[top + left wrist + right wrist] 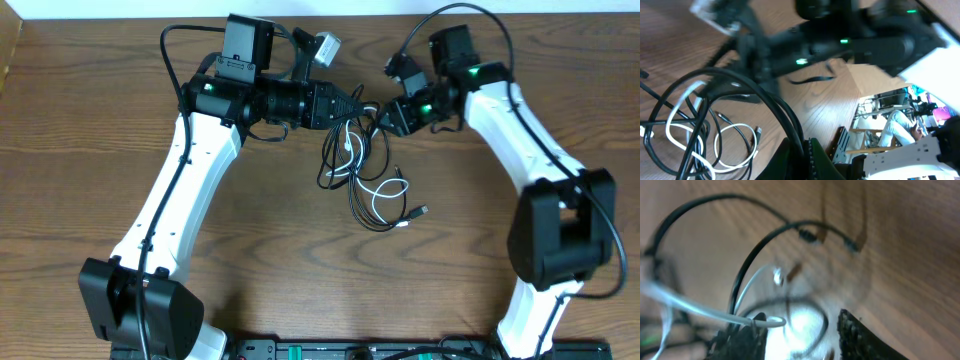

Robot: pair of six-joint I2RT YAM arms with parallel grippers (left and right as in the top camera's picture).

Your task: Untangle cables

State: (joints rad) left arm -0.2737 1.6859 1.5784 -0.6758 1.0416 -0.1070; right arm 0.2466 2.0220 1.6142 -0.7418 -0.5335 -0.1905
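Note:
The cables (352, 170) lie as a tangle of black loops and one white cable (386, 186) in the middle of the table, between my two grippers. My left gripper (358, 104) is at the top of the tangle. In the left wrist view its jaws (802, 160) are shut on thin black cable strands (785, 112), with the white cable (671, 114) looping to the left. My right gripper (386, 117) is just to the right of it. In the blurred right wrist view its fingers (800, 337) are apart, with the white cable (700, 311) lying across the left finger and black cables (755, 250) above.
A cable plug (420, 211) lies at the tangle's lower right end. The right arm (865, 45) fills the top of the left wrist view. The wooden table (80, 150) runs to both sides. The arm bases (140, 310) stand at the near edge.

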